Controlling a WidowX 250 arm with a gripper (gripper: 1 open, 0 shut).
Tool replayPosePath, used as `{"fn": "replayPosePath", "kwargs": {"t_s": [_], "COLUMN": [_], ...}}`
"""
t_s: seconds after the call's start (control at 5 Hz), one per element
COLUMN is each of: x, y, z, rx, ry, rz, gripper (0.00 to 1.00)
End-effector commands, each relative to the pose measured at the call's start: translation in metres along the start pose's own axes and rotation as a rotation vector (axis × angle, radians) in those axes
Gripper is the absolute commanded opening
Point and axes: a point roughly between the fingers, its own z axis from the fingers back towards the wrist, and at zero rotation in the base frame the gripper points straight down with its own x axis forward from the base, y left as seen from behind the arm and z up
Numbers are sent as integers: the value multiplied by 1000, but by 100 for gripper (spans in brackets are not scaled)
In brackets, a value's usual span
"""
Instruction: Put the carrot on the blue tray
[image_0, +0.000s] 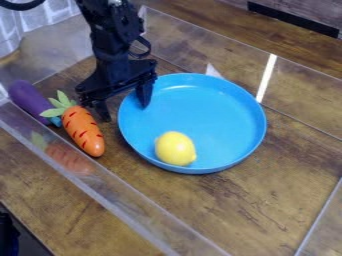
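Note:
The orange carrot (83, 129) with its green leafy top lies on the wooden table, just left of the blue tray (221, 105). My gripper (118, 102) hangs open, pointing steeply down, above the gap between the carrot and the tray. One finger (94, 106) stands just right of the carrot's leafy end. The other finger (144, 97) is just inside the tray's left rim. The tray's rim is between the fingers.
A yellow lemon (175, 149) lies inside the tray near its front. A purple eggplant (26, 96) rests left of the carrot. A clear plastic wall (80, 175) runs along the front left of the table.

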Motion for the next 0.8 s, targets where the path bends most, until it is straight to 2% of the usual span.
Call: {"fn": "replayPosePath", "kwargs": {"t_s": [0.0, 0.2, 0.6], "x": [-12, -17, -27], "y": [7, 5, 6], "z": [-5, -3, -1], "rx": [45, 56, 66], "ry": [8, -5, -25], "rz": [45, 83, 90], "gripper": [100, 100, 100]}}
